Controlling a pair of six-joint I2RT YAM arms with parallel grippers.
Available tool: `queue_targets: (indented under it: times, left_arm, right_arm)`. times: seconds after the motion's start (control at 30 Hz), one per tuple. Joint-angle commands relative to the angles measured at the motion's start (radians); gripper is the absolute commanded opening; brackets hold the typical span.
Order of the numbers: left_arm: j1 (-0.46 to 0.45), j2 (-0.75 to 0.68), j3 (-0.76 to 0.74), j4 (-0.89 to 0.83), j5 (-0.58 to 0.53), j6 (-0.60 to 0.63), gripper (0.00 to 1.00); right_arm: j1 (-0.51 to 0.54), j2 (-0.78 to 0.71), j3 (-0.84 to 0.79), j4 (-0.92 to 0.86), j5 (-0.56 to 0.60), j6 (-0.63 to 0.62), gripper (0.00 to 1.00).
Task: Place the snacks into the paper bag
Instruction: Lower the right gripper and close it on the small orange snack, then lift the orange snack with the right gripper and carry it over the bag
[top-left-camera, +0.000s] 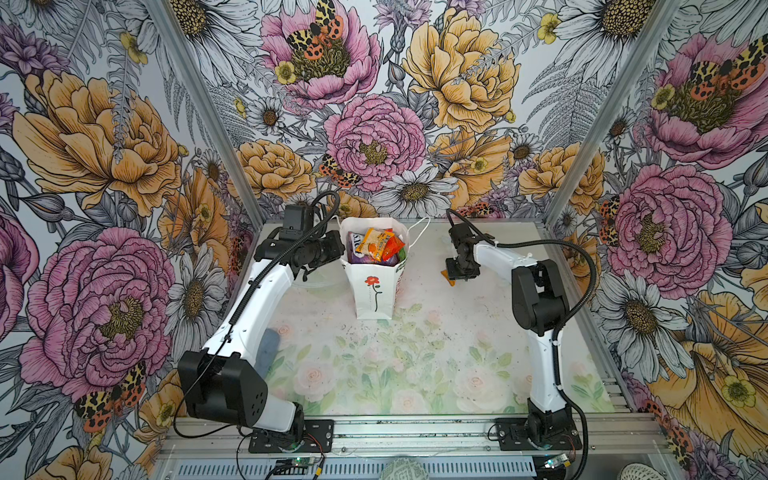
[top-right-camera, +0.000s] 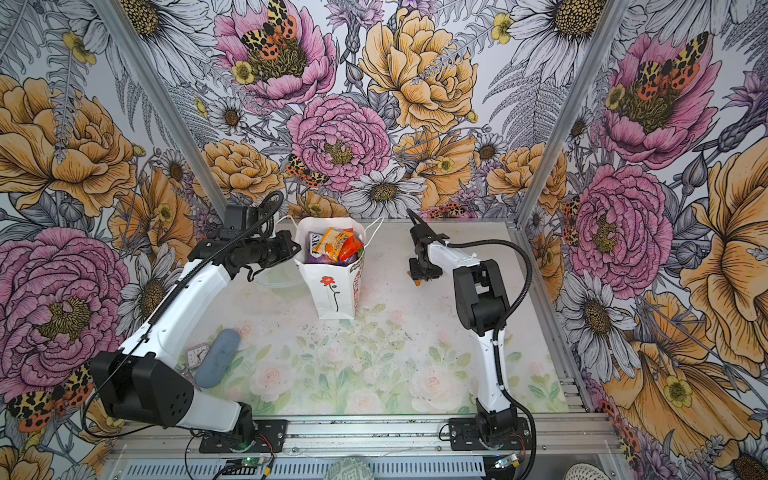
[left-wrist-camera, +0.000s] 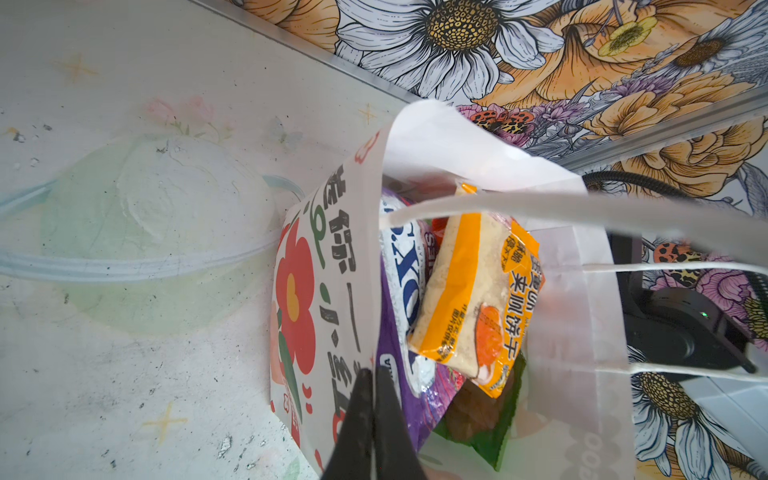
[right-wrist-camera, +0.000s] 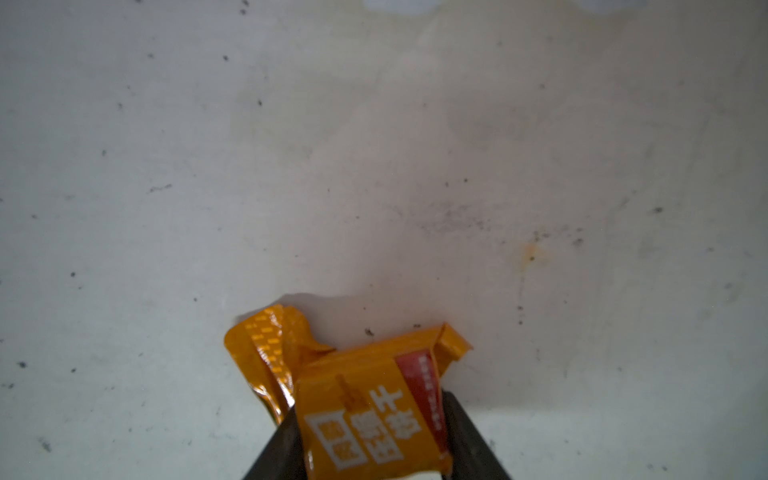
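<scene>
Currently held: small orange packet (right-wrist-camera: 363, 419), glossy foil with white lettering, a red strip along one edge and one crumpled end. It is down at the table (top-left-camera: 415, 353), well to the right of the paper bag (top-left-camera: 371, 297); I cannot tell whether it has left the surface.
Right gripper (right-wrist-camera: 370, 405): jaws partway closed, one against each side of the packet, gripping across its width.
Step in hand: I judge this to be the pick of the only loose snack. I would check that the foil does not slip, lift above the bag's rim, and release over the mouth, clear of the cord handles.
Paper bag: upright at the back centre of the table, white, red rose on its front, mouth open, nearly full.
Bag contents: orange-and-cream biscuit packet (left-wrist-camera: 469, 291) on top, purple pouch (left-wrist-camera: 397, 374) beside it.
Left gripper (left-wrist-camera: 372, 399): fully closed, pinching the bag's side rim.
</scene>
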Motion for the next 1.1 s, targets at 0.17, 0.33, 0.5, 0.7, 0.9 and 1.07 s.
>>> queue_targets:
  times: [0.17, 0.33, 0.5, 0.7, 0.9, 1.07]
  left_arm:
    - [0.014, -0.047, 0.008, 0.047, 0.028, 0.005, 0.04]
    - [0.014, -0.047, 0.008, 0.047, 0.028, 0.005, 0.04]
    - [0.016, -0.047, 0.008, 0.048, 0.028, 0.006, 0.04]
    - [0.014, -0.044, 0.009, 0.047, 0.032, 0.004, 0.04]
    - [0.015, -0.041, 0.009, 0.048, 0.032, 0.004, 0.04]
    - [0.012, -0.039, 0.008, 0.047, 0.031, 0.004, 0.04]
  right_arm:
    - [0.003, -0.096, -0.064, 0.028, 0.002, 0.030, 0.36]
    - [0.004, -0.183, -0.154, 0.066, -0.013, 0.053, 0.34]
    - [0.013, -0.299, -0.263, 0.088, -0.019, 0.081, 0.33]
    - [0.020, -0.483, -0.379, 0.096, -0.030, 0.111, 0.33]
    - [0.025, -0.655, -0.374, 0.060, -0.068, 0.140, 0.32]
    - [0.041, -0.730, -0.269, -0.006, -0.094, 0.155, 0.30]
